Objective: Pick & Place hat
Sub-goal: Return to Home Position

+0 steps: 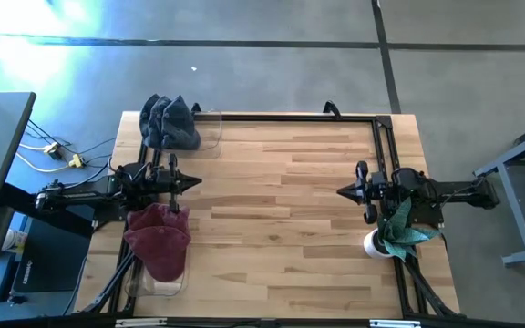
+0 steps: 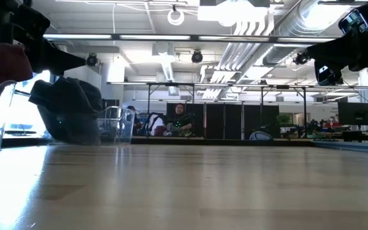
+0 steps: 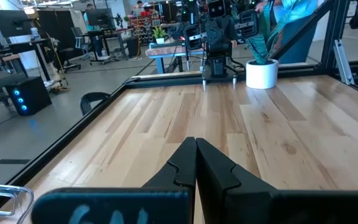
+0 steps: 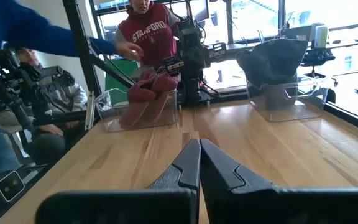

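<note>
A pile of grey-blue hats sits in a clear bin at the table's far left corner, also seen as grey hats. Maroon hats fill a second clear bin at the near left, seen as maroon hats. My left gripper hovers level between the two bins, shut with nothing in it, its tips together. My right gripper hovers level at the right side, shut with nothing in it, its tips together.
A white pot with a green plant stands beside the right arm's base. Black frame rails run along the table's edges. Beyond the left side a person in a maroon sweatshirt stands.
</note>
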